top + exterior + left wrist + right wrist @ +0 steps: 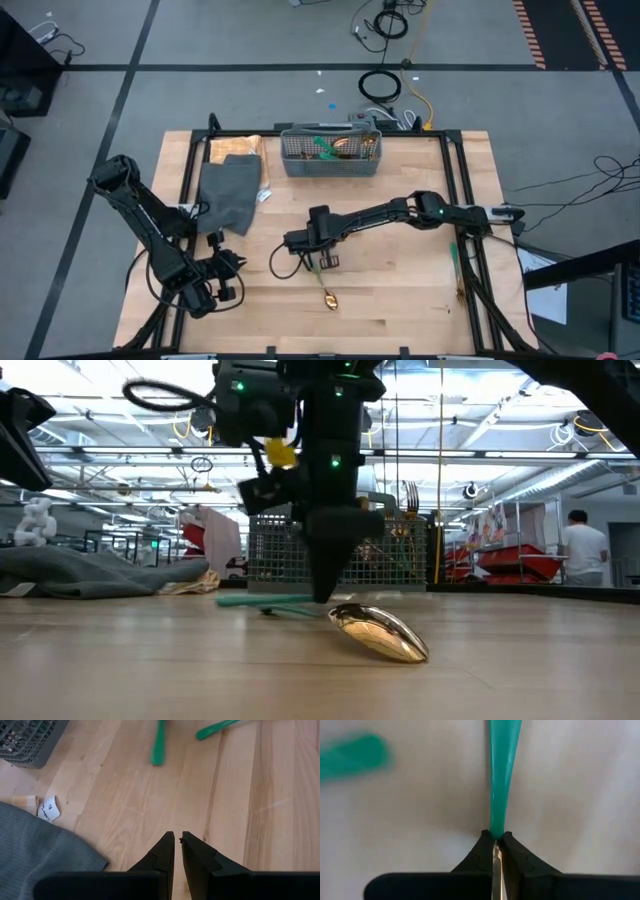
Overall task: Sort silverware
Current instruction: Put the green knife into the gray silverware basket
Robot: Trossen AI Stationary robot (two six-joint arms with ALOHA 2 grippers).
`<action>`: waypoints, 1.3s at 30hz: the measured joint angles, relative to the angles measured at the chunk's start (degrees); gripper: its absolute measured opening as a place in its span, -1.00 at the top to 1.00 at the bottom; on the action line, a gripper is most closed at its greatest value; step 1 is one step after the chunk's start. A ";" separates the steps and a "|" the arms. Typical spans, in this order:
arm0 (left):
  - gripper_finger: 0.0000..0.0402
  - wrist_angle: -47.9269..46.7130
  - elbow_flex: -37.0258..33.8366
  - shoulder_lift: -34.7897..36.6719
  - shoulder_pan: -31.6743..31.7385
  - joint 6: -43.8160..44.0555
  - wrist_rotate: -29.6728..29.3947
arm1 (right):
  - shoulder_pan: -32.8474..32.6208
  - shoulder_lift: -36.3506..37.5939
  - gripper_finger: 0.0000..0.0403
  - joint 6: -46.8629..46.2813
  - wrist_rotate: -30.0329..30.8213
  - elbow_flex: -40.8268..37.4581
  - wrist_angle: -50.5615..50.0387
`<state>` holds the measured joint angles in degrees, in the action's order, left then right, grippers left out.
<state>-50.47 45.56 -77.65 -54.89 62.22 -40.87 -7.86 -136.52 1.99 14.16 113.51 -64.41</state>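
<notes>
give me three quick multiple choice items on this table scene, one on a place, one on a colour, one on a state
1. Where is the grey mesh basket?
A. at the table's far edge
B. under the left arm
C. on the grey cloth

2. What colour is the handle of the spoon in the right claw?
A. red
B. green
C. black

3. How is the right claw?
A. wide open
B. shut on the spoon
C. out of view

Key: 1 A, the high view shows it at the far edge beside the cloth; 2 B, green shows between the fingers; 3 B, its fingers pinch the handle.

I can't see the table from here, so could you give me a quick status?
Right gripper shut on spoon, on the table. Left gripper idle, near-closed, empty. Nothing blocking.
</notes>
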 joint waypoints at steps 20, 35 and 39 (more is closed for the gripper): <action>0.78 -0.03 -0.02 -0.02 0.00 -0.06 0.08 | 5.06 13.09 1.00 8.94 18.47 0.24 11.19; 0.78 -0.03 -0.02 0.00 0.00 0.33 -0.71 | 17.04 26.35 1.00 20.64 11.67 0.42 29.11; 0.78 -0.03 -0.02 -0.01 0.00 0.33 -1.15 | 20.27 25.95 1.00 21.06 3.01 -0.10 35.04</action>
<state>-50.50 45.54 -77.66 -54.89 62.54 -42.03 12.42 -110.56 23.05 17.16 113.41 -29.37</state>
